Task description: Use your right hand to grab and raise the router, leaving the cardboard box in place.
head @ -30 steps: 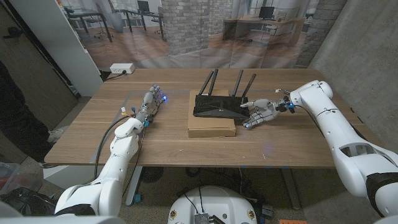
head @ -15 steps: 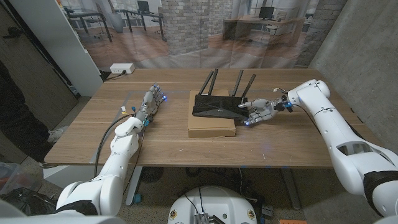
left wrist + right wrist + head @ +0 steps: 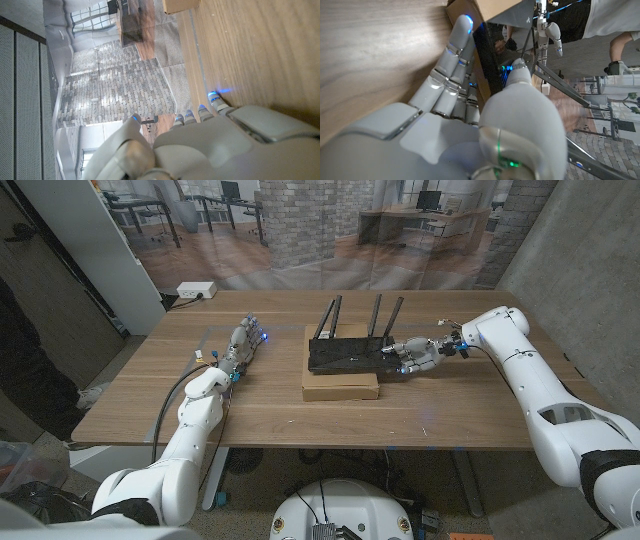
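Since a second ago, right hand (image 3: 415, 353) has closed in on the router's (image 3: 348, 352) right end and grips it, thumb over, fingers under. Router appears still on the cardboard box (image 3: 340, 385). Lift judged not yet begun. Left hand (image 3: 241, 343) hovers apart over the bench (image 3: 150, 400), holding nothing.

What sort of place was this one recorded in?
Probably a robot lab or test room: a wooden table stands against a printed office-scene backdrop, beside a bare concrete wall, with a router on a cardboard box.
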`<state>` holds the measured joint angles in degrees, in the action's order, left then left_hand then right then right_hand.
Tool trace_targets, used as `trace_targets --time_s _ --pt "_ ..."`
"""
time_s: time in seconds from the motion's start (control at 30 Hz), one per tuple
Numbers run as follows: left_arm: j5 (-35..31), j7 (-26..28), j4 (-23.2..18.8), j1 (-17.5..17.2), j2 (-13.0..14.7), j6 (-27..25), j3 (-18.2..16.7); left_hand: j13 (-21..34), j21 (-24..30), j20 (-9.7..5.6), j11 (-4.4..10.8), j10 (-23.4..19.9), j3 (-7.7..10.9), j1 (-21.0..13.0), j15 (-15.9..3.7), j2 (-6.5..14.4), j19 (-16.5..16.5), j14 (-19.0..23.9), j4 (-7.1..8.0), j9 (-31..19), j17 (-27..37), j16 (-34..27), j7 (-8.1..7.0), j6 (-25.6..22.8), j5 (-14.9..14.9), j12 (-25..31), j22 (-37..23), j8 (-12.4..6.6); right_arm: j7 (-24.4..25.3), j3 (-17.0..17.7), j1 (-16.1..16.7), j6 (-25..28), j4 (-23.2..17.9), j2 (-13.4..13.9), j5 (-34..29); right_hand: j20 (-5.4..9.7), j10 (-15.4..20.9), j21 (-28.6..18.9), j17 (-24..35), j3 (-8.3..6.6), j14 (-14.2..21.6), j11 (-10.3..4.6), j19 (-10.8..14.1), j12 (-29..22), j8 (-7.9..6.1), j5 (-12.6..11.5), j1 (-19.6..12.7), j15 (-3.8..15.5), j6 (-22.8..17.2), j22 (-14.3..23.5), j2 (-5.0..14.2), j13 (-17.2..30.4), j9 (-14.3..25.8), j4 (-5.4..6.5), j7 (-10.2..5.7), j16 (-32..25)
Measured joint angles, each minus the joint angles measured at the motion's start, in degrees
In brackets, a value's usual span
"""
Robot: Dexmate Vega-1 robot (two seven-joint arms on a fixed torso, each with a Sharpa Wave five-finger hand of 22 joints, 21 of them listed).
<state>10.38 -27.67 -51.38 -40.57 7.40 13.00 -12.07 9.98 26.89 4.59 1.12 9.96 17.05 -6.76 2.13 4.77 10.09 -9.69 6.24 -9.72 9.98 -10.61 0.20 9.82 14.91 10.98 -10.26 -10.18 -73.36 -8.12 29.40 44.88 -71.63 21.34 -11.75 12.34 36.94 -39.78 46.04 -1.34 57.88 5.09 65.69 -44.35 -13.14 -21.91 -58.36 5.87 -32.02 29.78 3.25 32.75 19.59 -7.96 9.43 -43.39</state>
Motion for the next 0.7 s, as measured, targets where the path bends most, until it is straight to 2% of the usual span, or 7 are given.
trace_targets --time_s 0.17,0.3,0.33,0.37,0.4,0.57,0.7 --pt "-0.2 0.0 0.3 0.2 -0.1 0.0 -0.2 0.0 0.0 -0.01 0.00 0.0 0.00 0.0 0.00 0.0 0.0 0.0 0.00 0.0 0.0 0.0 0.00 0.0 0.0 0.0 0.0 0.00 -0.1 0.5 -0.5 -0.4 1.2 -0.4 0.4 0.14 4.0 -3.3 0.4 -0.19 1.8 -0.89 1.0 -2.9 -1.39 0.8 -1.2 -0.59 -5.0 1.8 -0.21 1.8 1.1 0.14 0.58 -1.2" --pt "-0.3 -0.1 0.5 0.3 -0.1 0.0 -0.3 0.0 0.0 -0.01 0.00 0.0 -0.05 0.0 0.00 0.0 0.0 0.0 -0.05 0.0 0.0 0.0 0.00 0.0 0.0 0.0 0.0 0.00 -0.1 1.0 -0.9 -0.5 2.0 -0.8 0.6 0.37 8.1 -5.7 2.3 -1.92 3.0 -1.27 1.9 -4.5 -2.72 2.2 -1.3 -1.16 -10.1 2.5 -0.31 2.2 2.4 0.42 0.70 -1.2" --pt "-0.4 -0.1 0.5 0.3 -0.2 0.0 -0.4 0.0 0.0 -0.02 0.00 0.0 -0.21 0.0 0.00 0.0 0.0 0.0 -0.21 0.0 0.0 0.0 0.00 0.0 0.0 0.0 0.0 0.00 -0.1 1.2 -1.0 -0.6 2.4 -0.9 0.8 0.45 8.9 -6.2 8.7 -2.09 3.2 -1.34 1.9 -4.8 -2.82 2.5 -1.3 -1.22 -11.0 2.6 -0.31 2.3 2.7 0.53 0.62 -1.2" --pt "-0.4 -0.1 0.6 0.4 -0.2 0.0 -0.4 0.0 0.0 -0.02 0.00 0.0 -0.23 0.0 0.00 0.0 0.0 0.0 -0.23 0.0 0.0 0.0 0.00 0.0 0.0 0.0 0.0 0.00 -0.1 1.2 -1.0 -0.7 2.6 -0.9 0.9 0.75 9.8 -6.7 15.7 -2.82 6.2 -1.59 2.9 -5.3 -3.01 2.7 -3.5 1.30 -11.9 2.7 1.58 2.4 3.0 0.51 0.61 -3.2" --pt "-0.4 -0.1 0.6 0.4 -0.2 0.0 -0.4 0.0 -0.2 -0.08 0.00 0.0 -0.23 0.0 0.00 0.0 0.0 0.0 -0.23 0.0 0.0 0.0 0.00 0.0 0.0 0.0 0.0 0.00 -0.1 1.4 -1.1 -0.7 2.9 -1.1 0.9 0.72 9.8 -7.0 15.9 -2.82 6.2 -1.50 2.9 -5.2 -3.18 3.2 -5.2 1.33 -12.4 2.7 2.51 2.2 3.2 0.51 0.65 -4.0" --pt "-0.6 -0.1 0.9 0.6 -0.3 0.1 -0.6 0.0 -0.4 0.07 0.00 0.0 -0.23 0.0 0.00 0.0 -0.2 0.0 -0.23 0.0 0.0 0.0 0.00 0.0 0.0 0.0 0.0 0.00 0.0 2.2 -1.2 -1.1 3.8 -1.4 1.6 0.51 10.4 -7.6 21.9 -3.16 6.3 -1.00 2.6 -5.8 -3.28 3.8 -5.3 1.85 -13.7 2.6 2.41 2.6 3.9 0.85 1.00 -4.3" --pt "-0.7 -0.1 1.0 0.8 -0.4 0.1 -0.6 0.0 -0.4 0.03 0.00 0.0 -0.23 0.0 0.00 0.0 -0.3 0.0 -0.23 0.0 0.0 0.0 0.00 0.0 0.0 0.0 0.0 0.00 0.1 2.8 -1.3 -1.5 4.3 -1.6 2.0 0.51 11.0 -8.3 23.6 -3.85 7.2 -0.78 2.6 -6.2 -3.85 4.5 -5.4 2.76 -15.1 2.3 2.35 3.2 4.8 0.94 0.40 -4.7"
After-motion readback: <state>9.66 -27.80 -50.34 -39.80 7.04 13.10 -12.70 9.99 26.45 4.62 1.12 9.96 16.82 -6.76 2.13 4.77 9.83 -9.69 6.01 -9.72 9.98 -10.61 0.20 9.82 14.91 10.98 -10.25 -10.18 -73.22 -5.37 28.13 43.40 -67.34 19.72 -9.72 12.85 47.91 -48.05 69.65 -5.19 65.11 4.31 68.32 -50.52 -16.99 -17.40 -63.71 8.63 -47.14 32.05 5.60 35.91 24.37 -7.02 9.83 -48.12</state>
